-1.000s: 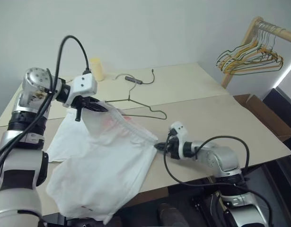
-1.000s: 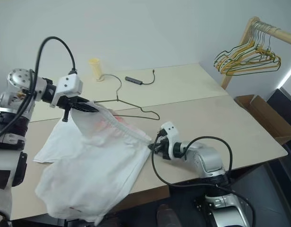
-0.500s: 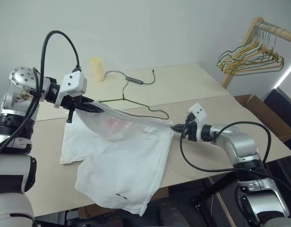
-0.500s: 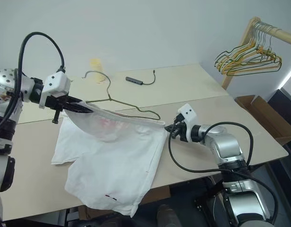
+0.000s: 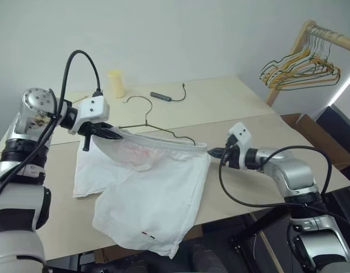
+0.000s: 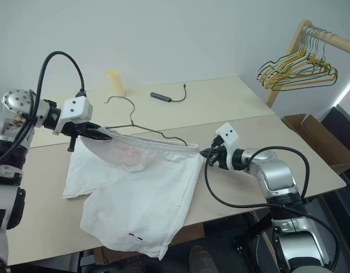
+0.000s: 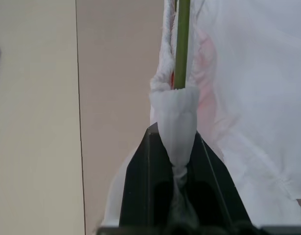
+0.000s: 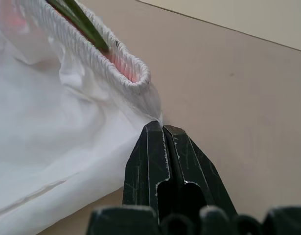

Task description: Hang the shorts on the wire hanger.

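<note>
The shorts (image 5: 146, 193) hang stretched above the table (image 5: 266, 142) between the left gripper (image 5: 115, 134) and the right gripper (image 5: 213, 152), each pinched shut on an end of the waistband, which hides most of the wire hanger (image 5: 141, 116) below its hook.

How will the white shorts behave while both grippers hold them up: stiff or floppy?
Probably very floppy: the shorts sag and drape between the left gripper and right gripper. Likely light, since a pinch at each waistband end carries them. Their thin fabric might slip off the wire hanger.
</note>
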You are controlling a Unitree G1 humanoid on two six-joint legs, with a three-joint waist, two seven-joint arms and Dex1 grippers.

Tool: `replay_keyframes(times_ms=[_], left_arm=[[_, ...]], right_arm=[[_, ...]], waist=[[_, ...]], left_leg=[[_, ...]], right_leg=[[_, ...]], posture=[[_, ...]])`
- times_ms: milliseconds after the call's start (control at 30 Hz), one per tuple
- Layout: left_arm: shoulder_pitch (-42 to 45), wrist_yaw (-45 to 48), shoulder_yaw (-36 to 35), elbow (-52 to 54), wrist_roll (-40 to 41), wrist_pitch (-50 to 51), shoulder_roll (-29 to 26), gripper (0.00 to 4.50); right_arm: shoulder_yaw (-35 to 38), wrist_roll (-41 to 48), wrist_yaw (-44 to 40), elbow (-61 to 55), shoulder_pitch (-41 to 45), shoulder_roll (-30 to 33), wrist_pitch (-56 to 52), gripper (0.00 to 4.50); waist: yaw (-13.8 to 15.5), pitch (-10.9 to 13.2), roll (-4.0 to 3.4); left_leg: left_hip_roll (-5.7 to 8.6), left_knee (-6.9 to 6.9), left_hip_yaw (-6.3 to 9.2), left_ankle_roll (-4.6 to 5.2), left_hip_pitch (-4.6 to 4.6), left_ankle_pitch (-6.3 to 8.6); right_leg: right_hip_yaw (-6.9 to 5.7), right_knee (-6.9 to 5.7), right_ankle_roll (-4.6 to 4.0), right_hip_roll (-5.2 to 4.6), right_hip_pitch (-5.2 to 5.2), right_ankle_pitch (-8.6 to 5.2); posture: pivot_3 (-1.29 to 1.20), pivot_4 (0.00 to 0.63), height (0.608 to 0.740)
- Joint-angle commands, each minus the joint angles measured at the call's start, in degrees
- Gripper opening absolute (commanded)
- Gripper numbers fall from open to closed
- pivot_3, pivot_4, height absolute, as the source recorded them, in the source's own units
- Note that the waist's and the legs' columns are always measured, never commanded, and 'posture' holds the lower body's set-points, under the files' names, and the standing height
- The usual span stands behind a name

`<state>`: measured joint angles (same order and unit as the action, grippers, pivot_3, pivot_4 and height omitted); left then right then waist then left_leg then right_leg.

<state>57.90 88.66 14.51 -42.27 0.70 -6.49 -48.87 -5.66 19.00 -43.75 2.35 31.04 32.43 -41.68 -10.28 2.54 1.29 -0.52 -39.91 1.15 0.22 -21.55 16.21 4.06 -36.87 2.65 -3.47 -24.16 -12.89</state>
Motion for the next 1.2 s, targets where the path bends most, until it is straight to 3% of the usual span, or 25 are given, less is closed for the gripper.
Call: replay_keyframes(times_ms=[33, 233, 400, 633, 967, 1200], left_arm=[[2.1, -1.7, -0.8, -1.3, -2.5, -1.4, -1.0, 0.00], [2.2, -2.6, -1.4, -1.0, -3.2, -1.4, 0.3, 0.00], [3.7, -4.4, -1.6, -1.6, -3.4, -1.2, 2.2, 0.00], [5.0, -6.5, -1.7, -3.0, -4.0, -1.6, 3.4, 0.00], [2.9, -6.4, -2.5, -1.6, -3.7, -1.7, 3.2, 0.00], [2.4, -5.5, -3.8, 0.0, -1.7, -0.6, 3.8, 0.00]], right_arm=[[3.1, -1.2, 1.2, -2.3, 1.8, 2.9, 0.0, 0.04], [0.5, -3.5, 0.0, -7.0, 3.9, 5.7, 3.4, 0.04], [-5.4, -8.5, -3.6, -9.1, 11.6, 7.4, 7.9, 0.04], [-10.0, -14.2, -5.1, -8.0, 17.0, 5.9, 13.4, 0.04], [-9.6, -14.7, -6.3, -10.7, 17.1, 2.0, 18.0, 0.04], [-12.8, -20.7, -5.3, -6.7, 16.1, 0.8, 22.9, 0.04]], waist=[[0.0, 0.0, 0.00], [0.0, 0.0, 0.00], [-0.3, 0.0, 0.00], [-0.3, 0.0, 0.00], [-0.3, 0.0, 0.00], [-0.2, 0.0, 0.00]], left_leg=[[0.00, 0.00, 0.00, 0.00, 0.00, 0.00], [0.01, 0.00, 0.00, 0.00, -0.03, 0.00], [0.00, -0.01, -0.04, 0.00, -0.02, 0.00], [0.00, -0.01, -0.03, 0.00, -0.06, 0.00], [0.01, -0.02, 0.01, 0.00, -0.08, 0.00], [0.02, -0.03, 0.03, 0.00, -0.10, 0.00]], right_leg=[[0.00, 0.00, 0.00, 0.00, 0.00, 0.00], [-0.01, 0.01, 0.00, -0.01, -0.02, 0.00], [0.02, 0.00, 0.01, -0.01, -0.05, 0.00], [0.01, -0.03, 0.01, -0.01, -0.06, 0.00], [-0.02, -0.20, 0.00, -0.01, -0.08, 0.00], [-0.05, -0.22, 0.00, -0.03, -0.07, 0.00]], posture=[[-0.14, 0.000, 0.740], [-0.14, 0.000, 0.740], [-0.15, 0.000, 0.740], [-0.15, 0.000, 0.740], [-0.14, 0.000, 0.740], [-0.14, 0.000, 0.740]])
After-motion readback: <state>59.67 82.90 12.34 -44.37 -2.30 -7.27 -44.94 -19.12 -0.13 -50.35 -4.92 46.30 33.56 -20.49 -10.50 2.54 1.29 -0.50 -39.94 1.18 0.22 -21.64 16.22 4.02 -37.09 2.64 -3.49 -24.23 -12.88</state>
